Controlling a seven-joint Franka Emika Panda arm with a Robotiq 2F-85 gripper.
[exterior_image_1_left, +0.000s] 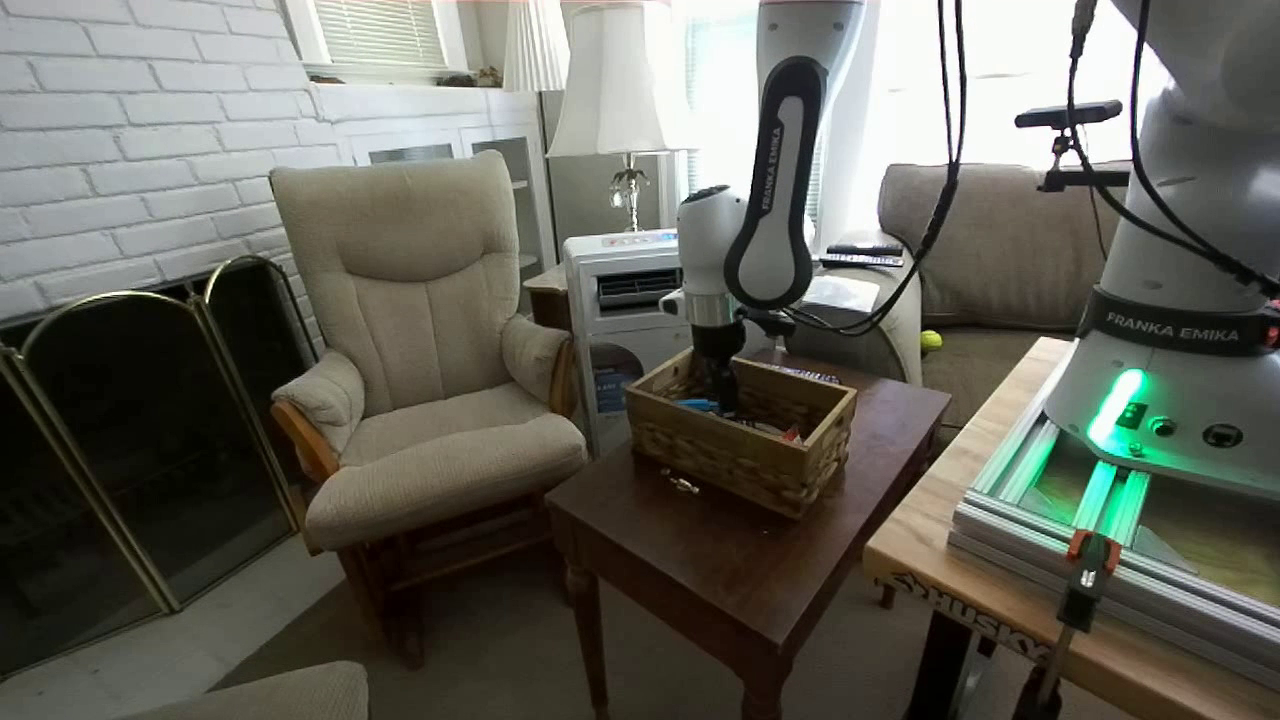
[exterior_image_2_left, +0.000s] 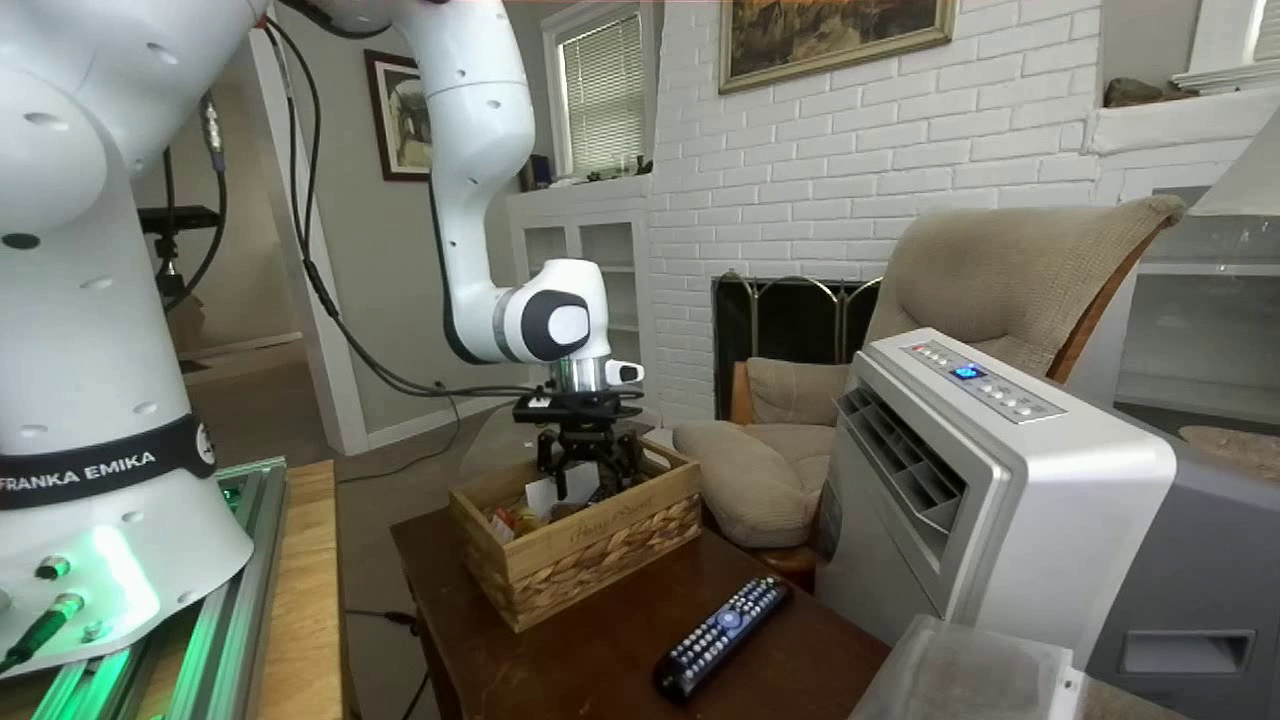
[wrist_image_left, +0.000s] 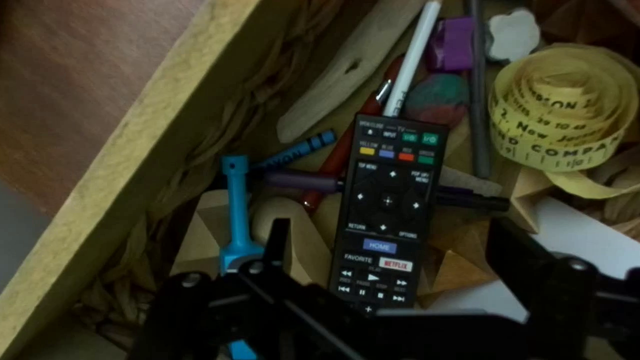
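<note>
The end effector (exterior_image_2_left: 592, 478) is hanging over the contents of a woven-sided wooden basket (exterior_image_2_left: 603, 552), and its black fingers (wrist_image_left: 278, 243) are standing apart. In the wrist view, a black Netflix-button remote (wrist_image_left: 387, 200) is lying face up inside the basket, showing in the space between the fingers with a gap on each side; the end effector is covering its lower end. A bright blue plastic handle (wrist_image_left: 238, 210) is running partly behind one finger. Just beside the handle's top, a blue crayon (wrist_image_left: 300, 150) is lying at a slant, and a purple pen (wrist_image_left: 305, 181) is pointing toward the remote's long edge. A red pen (wrist_image_left: 345, 145) is slanting near them, while a white pencil (wrist_image_left: 412, 57) is ending at the remote's top edge. A coiled yellow tape measure (wrist_image_left: 557, 112) is resting farther off, just beside a dark rod (wrist_image_left: 478, 100).

In both exterior views, the basket is standing on a dark wooden table (exterior_image_1_left: 740, 570). In an exterior view, a second black remote (exterior_image_2_left: 722, 635), with a round blue center pad, is lying on the table beside the basket. Near the table, a beige upholstered armchair (exterior_image_1_left: 430, 300) is standing by a white portable air conditioner (exterior_image_2_left: 1000, 480).
</note>
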